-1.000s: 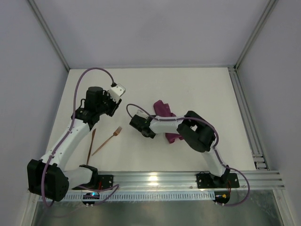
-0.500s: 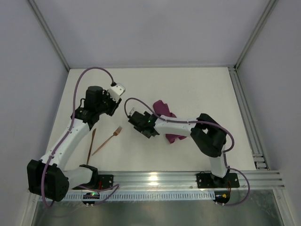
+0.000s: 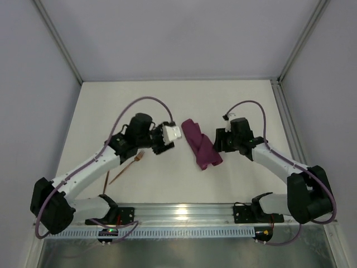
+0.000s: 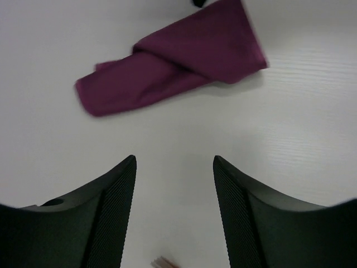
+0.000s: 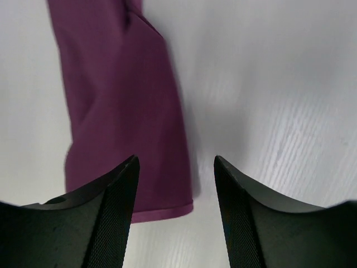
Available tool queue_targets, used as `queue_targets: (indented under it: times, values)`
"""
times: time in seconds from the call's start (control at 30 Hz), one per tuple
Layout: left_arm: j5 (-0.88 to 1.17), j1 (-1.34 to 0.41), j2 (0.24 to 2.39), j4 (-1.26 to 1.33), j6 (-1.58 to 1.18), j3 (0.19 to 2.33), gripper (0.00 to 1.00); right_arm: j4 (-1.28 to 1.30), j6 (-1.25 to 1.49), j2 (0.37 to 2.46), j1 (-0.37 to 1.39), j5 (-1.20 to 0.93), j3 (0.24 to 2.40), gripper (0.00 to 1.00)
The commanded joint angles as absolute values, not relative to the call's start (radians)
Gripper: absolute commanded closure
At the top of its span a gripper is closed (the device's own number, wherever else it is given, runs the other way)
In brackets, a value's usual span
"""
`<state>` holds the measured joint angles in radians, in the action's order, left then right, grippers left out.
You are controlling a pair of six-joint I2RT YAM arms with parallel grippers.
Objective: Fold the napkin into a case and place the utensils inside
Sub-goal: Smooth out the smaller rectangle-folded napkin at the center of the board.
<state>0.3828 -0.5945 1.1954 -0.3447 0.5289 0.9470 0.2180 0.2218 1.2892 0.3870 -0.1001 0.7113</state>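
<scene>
While two utensils (image 3: 126, 170) lie together, one case (image 3: 201, 146) sits apart.

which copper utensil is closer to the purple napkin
The fork, tines toward the napkin; the plain slim piece lies farther left, partly under the left arm.

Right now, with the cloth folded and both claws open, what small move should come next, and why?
Likely the left claw should move to the near end of the case and lower to it: the case lies folded as a narrow oblong, that claw is open and empty, and the fork lies outside the case beside the left arm.
</scene>
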Motion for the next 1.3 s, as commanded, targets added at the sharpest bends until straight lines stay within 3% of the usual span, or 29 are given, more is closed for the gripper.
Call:
queue_targets:
  times: [0.0,0.07,0.27,0.57,0.7,1.0,1.27]
  values:
    - [0.284,-0.833,1.291,-0.269,0.767,0.89,0.39,0.129,0.265,1.304,0.266,-0.351,0.629,0.4]
    - [0.253,-0.912,1.418,-0.236,0.762,0.942,0.36,0.091,0.276,1.333,0.22,-0.406,0.6,0.41]
    - [0.149,-1.008,1.646,-0.121,0.86,1.008,0.38,-0.06,0.328,1.399,0.169,-0.485,0.525,0.46]
    - [-0.023,-1.088,1.704,0.161,0.969,0.867,0.39,-0.086,0.341,1.454,0.17,-0.492,0.508,0.53]
    - [-0.028,-1.088,1.657,0.233,1.017,0.818,0.39,-0.068,0.342,1.456,0.17,-0.488,0.517,0.54]
    - [-0.023,-1.098,1.805,0.366,1.097,0.816,0.39,-0.04,0.362,1.45,0.17,-0.469,0.515,0.54]
    - [0.026,-1.121,1.839,0.391,0.993,0.819,0.71,-0.074,0.419,1.474,0.17,-0.511,0.492,0.61]
